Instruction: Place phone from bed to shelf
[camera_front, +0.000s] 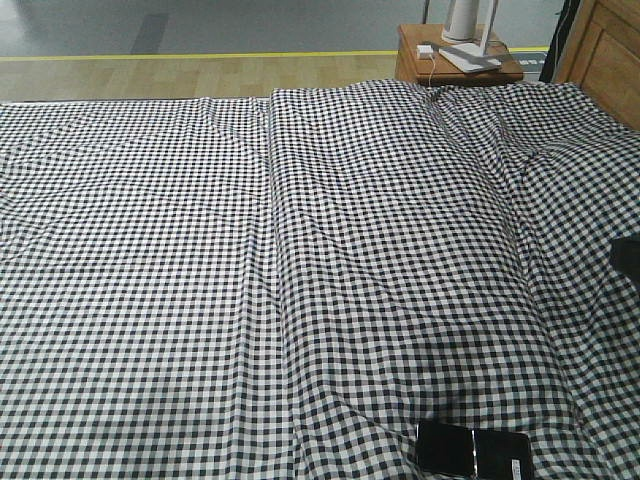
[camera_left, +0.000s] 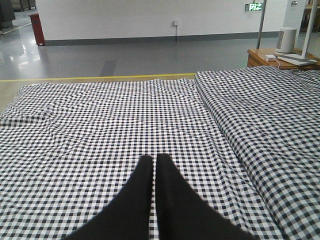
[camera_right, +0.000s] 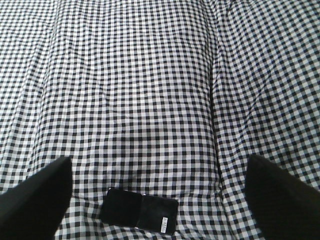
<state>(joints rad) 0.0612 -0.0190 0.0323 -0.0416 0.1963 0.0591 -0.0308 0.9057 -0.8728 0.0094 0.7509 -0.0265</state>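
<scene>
The wrinkled, black-and-white checked bed spreads all around the phone, which lies flat on it.

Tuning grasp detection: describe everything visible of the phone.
The phone is a slim glossy black slab with a crease across its middle and a small white sticker at one end. It lies flat on the checked bed. Only the bed touches it; the open right tool hangs above, apart.

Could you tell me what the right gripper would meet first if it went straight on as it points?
Likely the bed just beyond the phone, which lies low between the right gripper's open fingers; depth is unclear.
</scene>
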